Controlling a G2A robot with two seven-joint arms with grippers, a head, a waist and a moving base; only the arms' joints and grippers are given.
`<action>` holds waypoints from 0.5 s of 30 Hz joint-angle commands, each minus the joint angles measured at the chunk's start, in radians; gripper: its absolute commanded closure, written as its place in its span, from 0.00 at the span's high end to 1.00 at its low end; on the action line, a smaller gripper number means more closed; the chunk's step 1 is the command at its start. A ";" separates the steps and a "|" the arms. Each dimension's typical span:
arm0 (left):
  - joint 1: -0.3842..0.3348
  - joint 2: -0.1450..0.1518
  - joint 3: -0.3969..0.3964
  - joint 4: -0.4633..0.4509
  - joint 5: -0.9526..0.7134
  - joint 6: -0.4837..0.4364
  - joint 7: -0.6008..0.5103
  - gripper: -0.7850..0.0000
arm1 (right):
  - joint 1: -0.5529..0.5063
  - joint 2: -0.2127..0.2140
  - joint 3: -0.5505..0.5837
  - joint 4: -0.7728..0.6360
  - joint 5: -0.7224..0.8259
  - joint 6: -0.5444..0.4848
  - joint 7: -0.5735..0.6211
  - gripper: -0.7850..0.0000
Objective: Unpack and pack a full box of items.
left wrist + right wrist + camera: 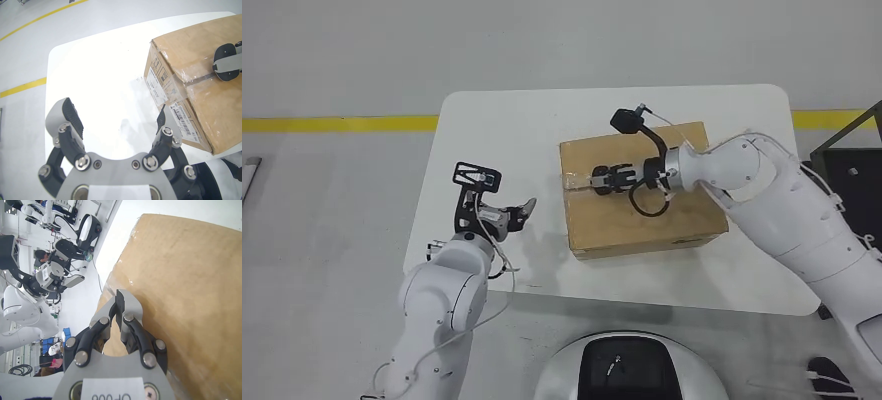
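Box (213, 106) taped shut, contents hidden from you, its far side cut off at the left wrist view's edge, label (182, 121) print too small to read, right gripper (217, 64) partly cropped there.

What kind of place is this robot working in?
Likely a robotics lab or test floor: other white robots stand behind, a yellow line marks the grey floor, and blue crates sit nearby.

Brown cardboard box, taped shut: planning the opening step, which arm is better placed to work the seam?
Right. The right gripper, shut, sits at the taped seam atop the brown cardboard box; the left gripper hangs open above the white table, beside the box, touching nothing.
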 commanded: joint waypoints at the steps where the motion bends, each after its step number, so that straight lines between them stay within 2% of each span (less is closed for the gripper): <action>1: -0.004 -0.001 0.004 0.004 0.000 -0.001 0.002 1.00 | -0.013 0.006 0.017 -0.006 -0.009 0.003 0.006 0.00; 15: -0.031 -0.007 0.050 0.029 -0.003 0.001 0.008 1.00 | -0.107 0.054 0.148 -0.069 -0.051 0.009 0.060 0.00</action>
